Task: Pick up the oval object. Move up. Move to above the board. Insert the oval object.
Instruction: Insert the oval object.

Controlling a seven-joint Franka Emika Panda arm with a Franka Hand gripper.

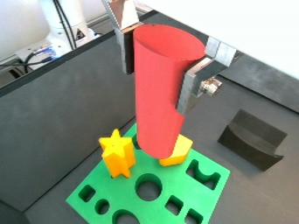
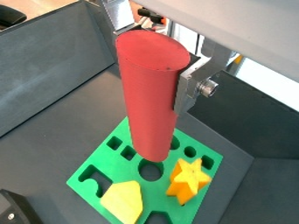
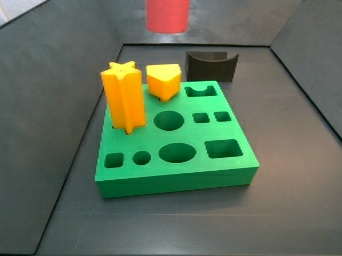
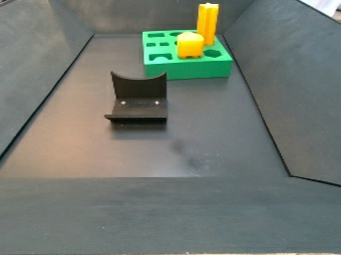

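smooth red oval object (image 2: 152, 96) in tool (image 2: 163, 83)

Oval object (image 1: 162, 92): smooth red peg, flat top, upright, clamped between the gripper (image 1: 163, 63) fingers, hanging above the board (image 1: 198, 194); its lower end shows at top centre of a side view (image 3: 168, 14). Board: thick green square block with shaped cut-outs, flat on the floor, mid-frame in a side view (image 3: 174, 170), top centre in a side view (image 4: 213, 67).

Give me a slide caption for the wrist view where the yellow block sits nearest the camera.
Pincer holds the tall smooth red oval peg upright above the thick green cut-out board, beside the orange star peg and yellow block.
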